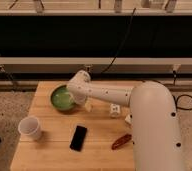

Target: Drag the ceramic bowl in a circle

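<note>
The ceramic bowl (62, 97) is round, shallow and glossy green. It sits on the wooden table (49, 150) near its far left part. My white arm reaches from the right across the table. My gripper (78, 98) is at the bowl's right rim, its end hidden behind the wrist and the rim.
A white paper cup (30, 128) stands at the table's left front. A black phone (79, 137) lies in the middle front. A reddish-brown item (122, 141) lies to the right front. A small white object (114, 110) sits by the arm. Dark railing and cables run behind the table.
</note>
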Action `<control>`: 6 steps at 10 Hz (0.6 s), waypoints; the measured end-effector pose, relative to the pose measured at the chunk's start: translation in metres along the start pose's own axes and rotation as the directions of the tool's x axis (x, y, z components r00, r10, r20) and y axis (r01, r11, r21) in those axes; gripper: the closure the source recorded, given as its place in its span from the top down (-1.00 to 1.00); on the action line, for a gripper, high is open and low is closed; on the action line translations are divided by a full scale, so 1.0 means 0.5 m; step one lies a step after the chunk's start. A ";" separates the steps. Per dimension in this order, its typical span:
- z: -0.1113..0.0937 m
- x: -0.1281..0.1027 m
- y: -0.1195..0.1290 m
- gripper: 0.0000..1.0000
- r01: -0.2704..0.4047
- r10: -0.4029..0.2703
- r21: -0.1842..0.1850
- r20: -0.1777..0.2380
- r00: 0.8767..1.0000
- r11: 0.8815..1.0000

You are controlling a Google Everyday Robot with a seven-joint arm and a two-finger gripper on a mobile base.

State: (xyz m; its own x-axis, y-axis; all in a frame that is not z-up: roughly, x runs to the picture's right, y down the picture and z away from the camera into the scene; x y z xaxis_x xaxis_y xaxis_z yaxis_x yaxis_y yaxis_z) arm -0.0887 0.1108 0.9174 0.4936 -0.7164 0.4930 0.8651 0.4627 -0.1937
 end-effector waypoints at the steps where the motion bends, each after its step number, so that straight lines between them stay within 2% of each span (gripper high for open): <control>1: 0.000 -0.001 0.000 0.60 -0.001 0.001 -0.001 0.001 1.000 1.000; 6: 0.005 -0.002 0.003 0.60 0.003 -0.003 -0.009 0.000 1.000 1.000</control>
State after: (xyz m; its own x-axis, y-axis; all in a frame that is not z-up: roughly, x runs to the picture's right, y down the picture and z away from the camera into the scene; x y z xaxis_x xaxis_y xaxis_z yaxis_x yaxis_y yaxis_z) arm -0.0882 0.1135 0.9188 0.4912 -0.7176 0.4937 0.8672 0.4562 -0.1998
